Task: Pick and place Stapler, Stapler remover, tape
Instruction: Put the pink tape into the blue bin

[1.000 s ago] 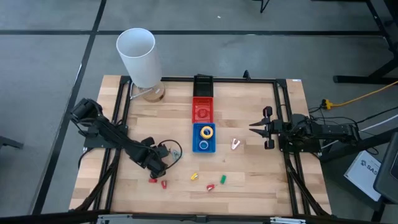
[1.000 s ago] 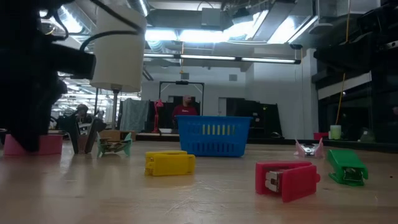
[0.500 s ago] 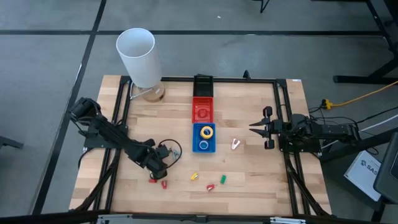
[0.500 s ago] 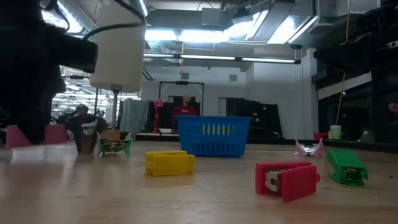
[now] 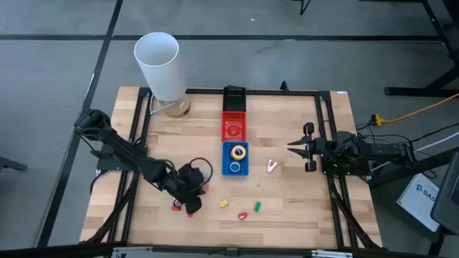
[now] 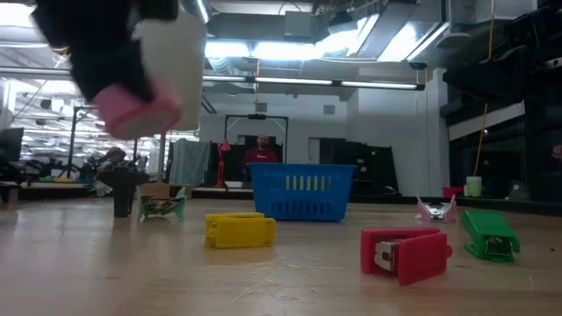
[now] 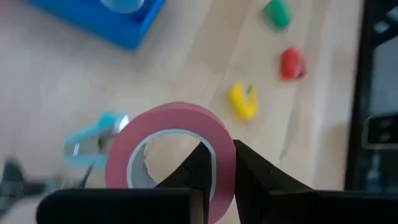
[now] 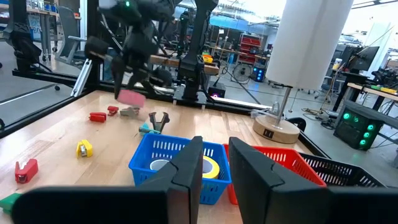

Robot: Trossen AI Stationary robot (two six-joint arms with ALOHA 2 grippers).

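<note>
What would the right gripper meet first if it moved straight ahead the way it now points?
Probably the blue basket. The right gripper waits at the table's right edge, pointing across the table. In the right wrist view the basket, holding a yellow tape roll, sits directly ahead; the height match is uncertain.

In the low view the left gripper (image 6: 105, 53) is motion-blurred and cut off by the top edge; only a smeared pink tape roll (image 6: 139, 110) can be made out beneath it. In the high view that roll is hidden under the gripper. In the left wrist view the near part of the pink roll is covered by the fingers (image 7: 205, 168), and a teal object (image 7: 93, 142) on the table is blurred beyond identification. The blue basket (image 7: 99, 22) is cut off there.
</note>
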